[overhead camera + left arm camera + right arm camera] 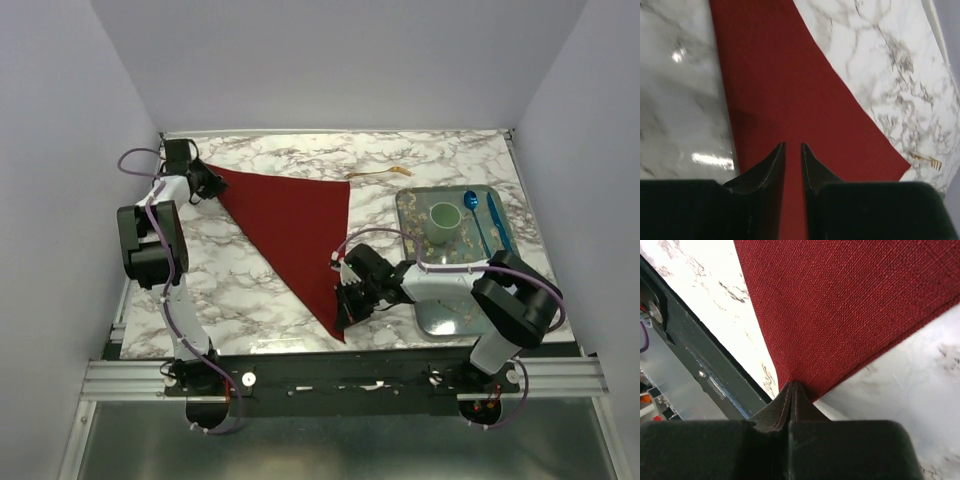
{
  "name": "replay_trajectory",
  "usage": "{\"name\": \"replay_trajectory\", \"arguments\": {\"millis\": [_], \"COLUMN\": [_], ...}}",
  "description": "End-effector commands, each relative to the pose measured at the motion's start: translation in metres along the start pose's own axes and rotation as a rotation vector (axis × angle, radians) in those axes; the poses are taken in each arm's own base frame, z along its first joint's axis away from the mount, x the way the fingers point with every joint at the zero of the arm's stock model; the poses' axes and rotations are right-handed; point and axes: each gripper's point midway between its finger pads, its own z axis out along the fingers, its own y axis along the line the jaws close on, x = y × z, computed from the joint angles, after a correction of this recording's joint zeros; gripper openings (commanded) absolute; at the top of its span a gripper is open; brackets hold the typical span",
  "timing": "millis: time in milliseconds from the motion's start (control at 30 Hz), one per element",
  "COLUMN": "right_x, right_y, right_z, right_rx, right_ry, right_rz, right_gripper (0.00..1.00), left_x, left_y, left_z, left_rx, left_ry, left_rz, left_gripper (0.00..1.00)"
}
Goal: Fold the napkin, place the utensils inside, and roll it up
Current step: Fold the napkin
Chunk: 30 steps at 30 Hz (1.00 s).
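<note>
Inspection found the right gripper (792, 386) with jaws pressed together on the near corner of the napkin (295, 225), the cloth tip pinched between them near the table's (250, 290) front edge. The left gripper (792, 146) stood over the far left corner with jaws narrowly parted. Red cloth showed in the gap, but whether the fingers (767, 165) touched it could not be told. The napkin lay on the marble as a folded triangle. One gold fork (385, 172) lay just beside its far right corner; the left wrist view showed little more than its tines. A tray (402, 215) at the right held a green cup (445, 215) and what appeared to be a blue spoon (470, 200) — the right arm hid its near part.
</note>
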Motion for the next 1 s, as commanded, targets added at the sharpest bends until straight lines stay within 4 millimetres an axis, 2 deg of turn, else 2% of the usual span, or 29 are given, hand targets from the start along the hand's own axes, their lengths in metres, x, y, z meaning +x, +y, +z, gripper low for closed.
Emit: {"name": "replay_trajectory", "arguments": {"millis": [0,33,133,200,367,500,567,667,733,800,900,967], "right_x": [-0.004,-0.008,-0.007,0.007,0.027,0.036,0.025,0.005,-0.002,-0.001,0.008,0.022], "right_y": [0.003,0.007,0.009,-0.001,-0.008,-0.017,-0.012,0.009,0.022,0.028,0.017,0.007], "right_z": [-0.008,-0.01,-0.011,-0.007,-0.004,-0.002,-0.009,-0.027,-0.033,-0.031,-0.023,-0.018], "right_rx": [0.021,0.014,-0.003,0.006,-0.001,0.033,0.05,0.02,-0.018,-0.047,-0.028,-0.015], "right_ry": [-0.023,-0.034,-0.04,-0.022,-0.001,0.023,-0.004,-0.071,-0.082,-0.063,-0.033,-0.004], "right_rz": [-0.021,-0.033,-0.033,-0.017,0.0,0.006,-0.022,-0.063,-0.075,-0.074,-0.061,-0.039], "right_gripper": [0.07,0.07,0.07,0.07,0.07,0.07,0.07,0.07,0.07,0.07,0.07,0.07], "left_x": [0.035,0.055,0.072,0.077,0.076,0.073,0.07,0.069,0.067,0.066,0.063,0.059], "left_y": [-0.036,-0.038,-0.035,-0.027,-0.021,-0.007,-0.004,-0.01,-0.015,-0.015,-0.013,-0.015], "left_z": [-0.039,-0.036,-0.029,-0.02,-0.012,-0.003,-0.004,-0.015,-0.022,-0.022,-0.017,-0.015], "left_rx": [0.119,0.132,0.118,0.092,0.059,-0.004,-0.038,-0.016,0.005,0.003,-0.001,0.007], "left_ry": [-0.08,-0.045,-0.004,0.022,0.027,0.015,0.025,0.002,-0.013,-0.014,-0.007,-0.01], "left_rz": [-0.045,-0.034,-0.019,-0.016,-0.005,0.02,0.05,0.054,0.053,0.057,0.049,0.038], "left_gripper": [0.27,0.27,0.27,0.27,0.27,0.27,0.27,0.27,0.27,0.27,0.27,0.27]}}
